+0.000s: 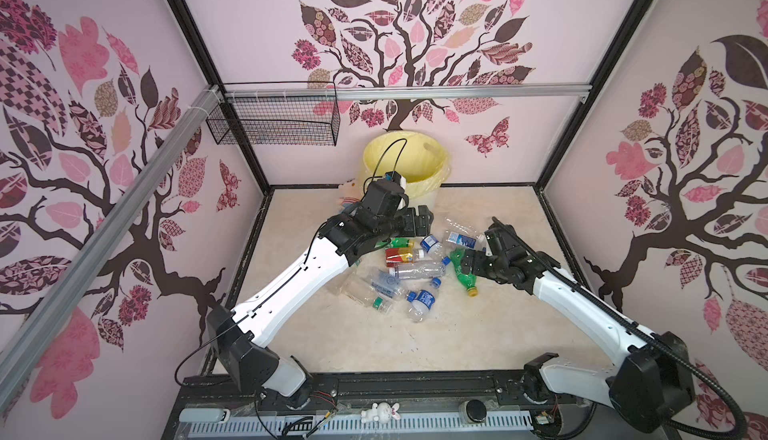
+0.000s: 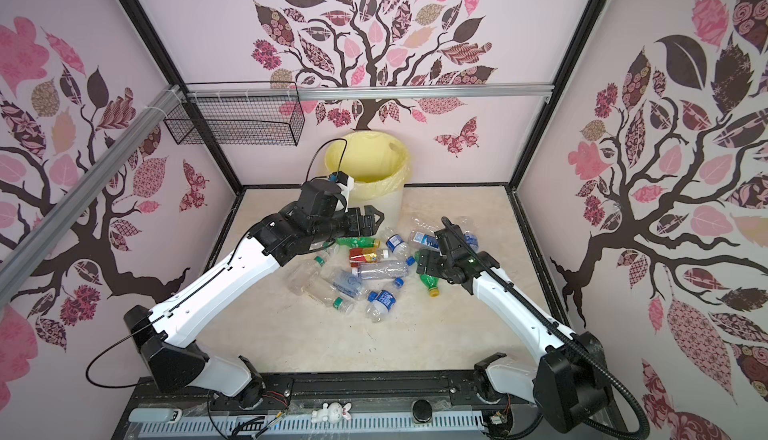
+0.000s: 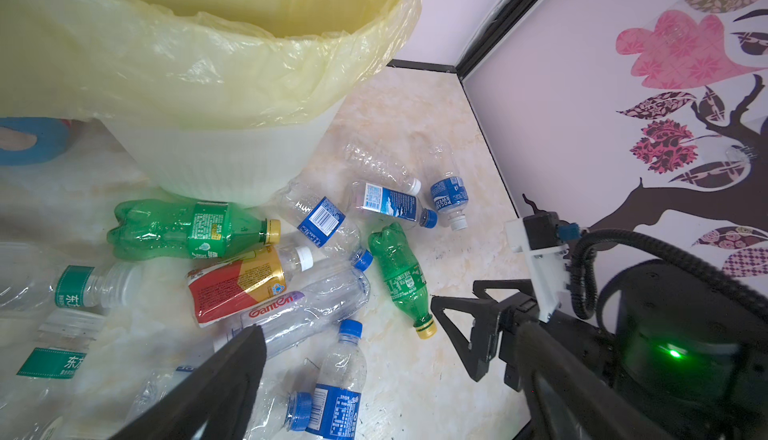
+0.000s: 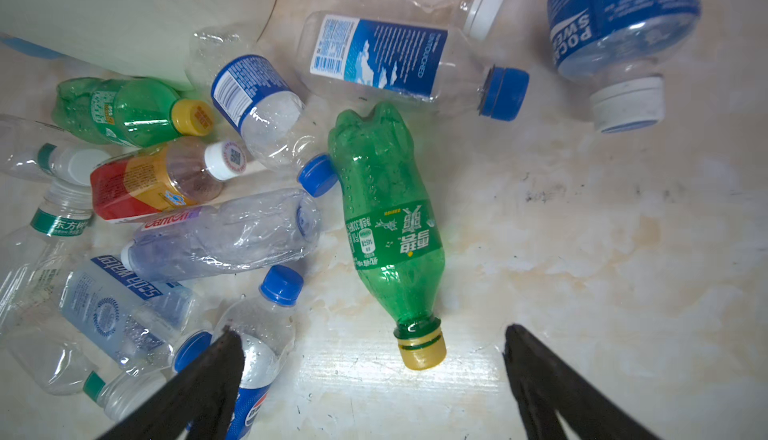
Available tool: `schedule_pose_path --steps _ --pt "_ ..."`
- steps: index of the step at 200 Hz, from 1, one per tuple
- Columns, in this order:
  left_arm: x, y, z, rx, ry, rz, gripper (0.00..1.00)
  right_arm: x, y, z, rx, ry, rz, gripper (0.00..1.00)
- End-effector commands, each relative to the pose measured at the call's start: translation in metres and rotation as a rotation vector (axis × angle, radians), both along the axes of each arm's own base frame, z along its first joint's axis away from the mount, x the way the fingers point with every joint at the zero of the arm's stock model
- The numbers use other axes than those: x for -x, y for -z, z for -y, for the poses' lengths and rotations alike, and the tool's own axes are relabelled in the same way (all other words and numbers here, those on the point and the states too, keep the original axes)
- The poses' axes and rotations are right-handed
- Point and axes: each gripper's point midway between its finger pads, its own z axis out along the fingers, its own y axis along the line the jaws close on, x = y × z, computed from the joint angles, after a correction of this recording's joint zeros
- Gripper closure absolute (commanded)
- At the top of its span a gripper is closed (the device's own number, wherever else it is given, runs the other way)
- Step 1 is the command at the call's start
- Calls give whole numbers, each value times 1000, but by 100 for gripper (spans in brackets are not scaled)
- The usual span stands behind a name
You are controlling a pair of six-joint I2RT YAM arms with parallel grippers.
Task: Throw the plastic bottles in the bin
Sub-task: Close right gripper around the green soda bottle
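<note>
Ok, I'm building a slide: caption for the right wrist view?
Open right tool above a green bottle, with other plastic bottles scattered around.

Bottles [image 1: 415, 269] lie heaped on the floor [image 1: 478, 334] before me, in front of the bin [image 1: 432, 186] at the back wall [image 1: 478, 159]; a doll [image 1: 348, 194] sits left of the bin.

Robot test booth: wallpapered walls [image 1: 257, 34], aluminium rail [image 1: 415, 92].
</note>
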Motion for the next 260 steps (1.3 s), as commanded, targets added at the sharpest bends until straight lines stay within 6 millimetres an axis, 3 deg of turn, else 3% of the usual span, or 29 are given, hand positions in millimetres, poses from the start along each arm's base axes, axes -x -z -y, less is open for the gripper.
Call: schedule_pose_path --steps 1,59,106,160,211,260 --pt "6 3 -4 2 12 10 3 -4 14 -8 -25 -24 -15 1" --pt "12 20 -9 8 -22 -53 3 -4 62 -3 -47 -10 -96 8" --pt "12 25 -12 -37 -12 -53 3 -4 82 -9 -54 -42 -129 12" --pt "10 27 -14 -90 -1 -30 3 -12 92 -12 -14 -86 -174 23" --pt "4 25 -19 -111 -24 2 3 -12 99 -10 1 -85 -197 39" --pt "-3 14 -28 -130 -69 66 3 -10 91 -9 7 -95 -189 47"
